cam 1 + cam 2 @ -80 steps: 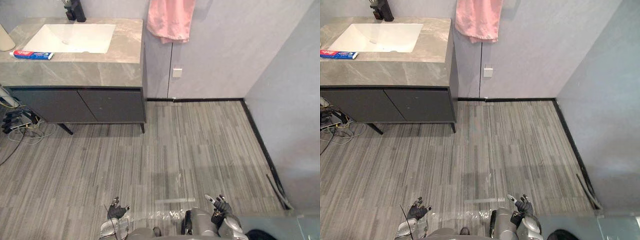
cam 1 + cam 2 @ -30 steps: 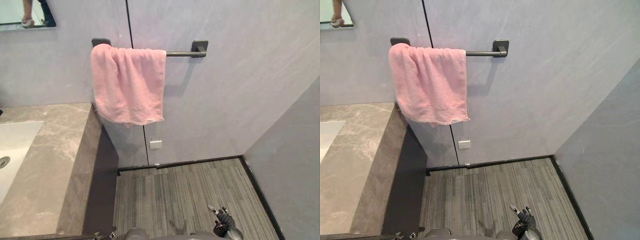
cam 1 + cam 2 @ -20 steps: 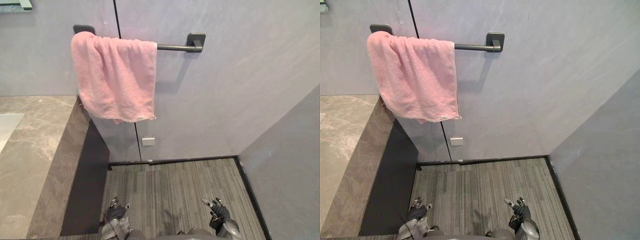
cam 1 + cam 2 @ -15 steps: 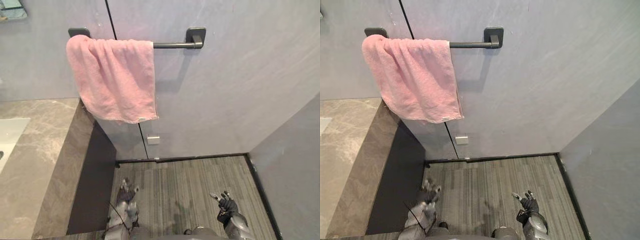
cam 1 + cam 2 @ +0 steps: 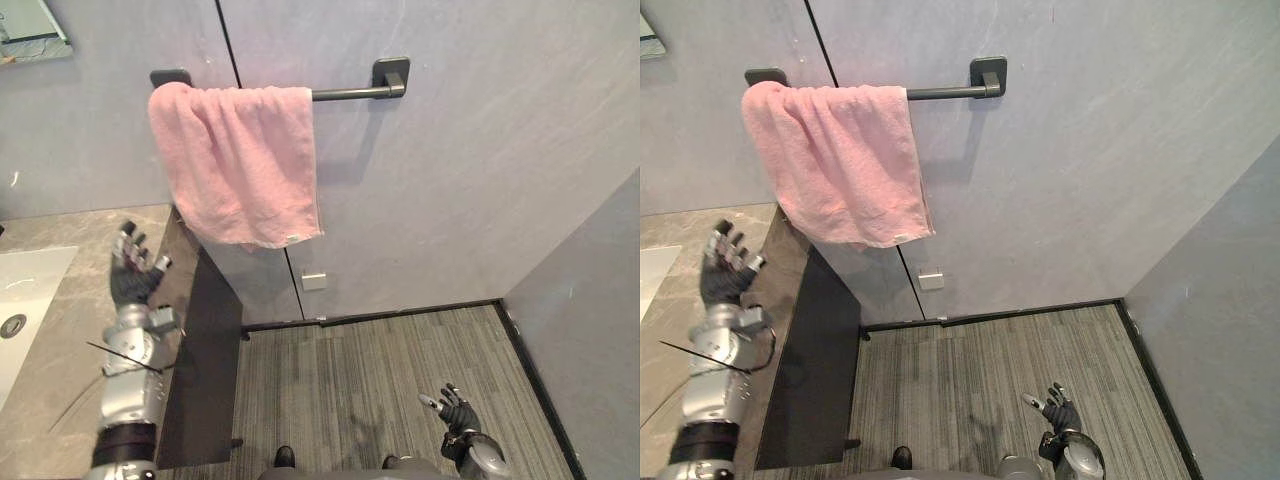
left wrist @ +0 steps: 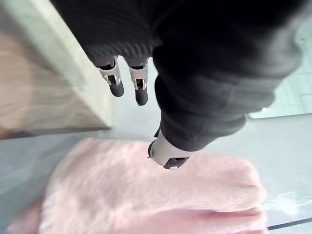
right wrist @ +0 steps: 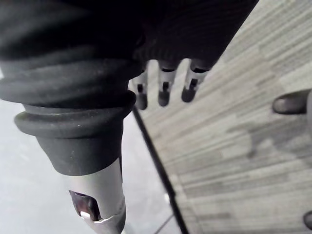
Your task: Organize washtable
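Note:
A pink towel hangs bunched at the left end of a dark wall rail, just past the grey marble washtable. My left hand is raised over the counter's right edge, below and left of the towel, fingers spread open and holding nothing. In the left wrist view its fingers point toward the towel without touching it. My right hand hangs low over the floor at the lower right, open and empty; its fingers show straight above the planks.
A white sink is set in the counter at the far left. The dark cabinet side drops to the striped grey floor. A wall socket sits below the towel, and a side wall closes in on the right.
My left arm has risen from down by the floor to counter height, its open hand now near the towel. The right hand stays low. The camera has shifted slightly.

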